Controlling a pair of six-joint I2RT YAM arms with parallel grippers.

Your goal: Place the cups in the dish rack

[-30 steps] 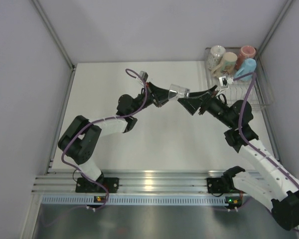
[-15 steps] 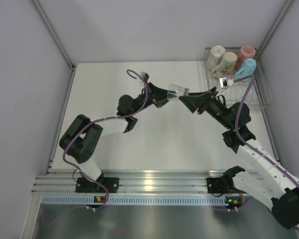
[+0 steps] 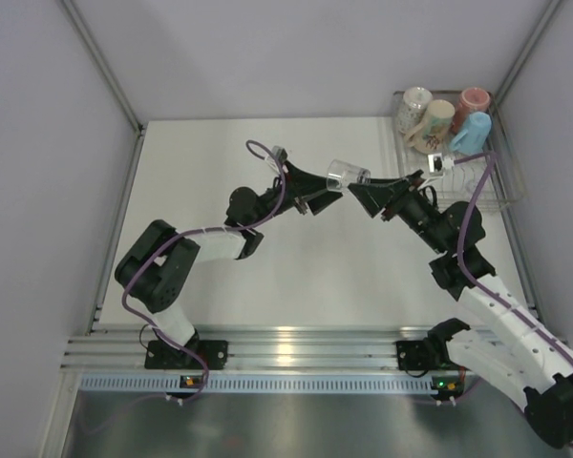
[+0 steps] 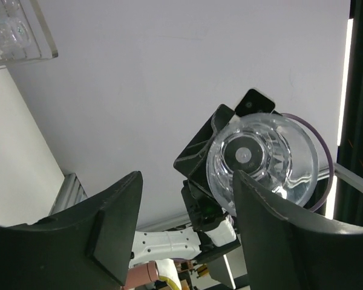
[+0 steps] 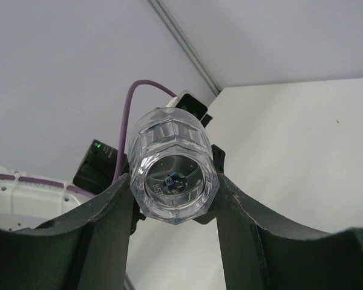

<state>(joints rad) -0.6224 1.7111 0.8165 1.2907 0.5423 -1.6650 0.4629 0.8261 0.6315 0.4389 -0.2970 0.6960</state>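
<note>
The right gripper (image 5: 172,184) pinches a clear glass (image 5: 169,142) by its sides, its arm stretched up over the middle of the table (image 3: 363,277). Facing it, the left gripper (image 4: 187,181) is raised and spread, with the glass just beyond its fingers. Four mugs (image 3: 443,118) sit in the dish rack (image 3: 504,196) at the far right corner.
</note>
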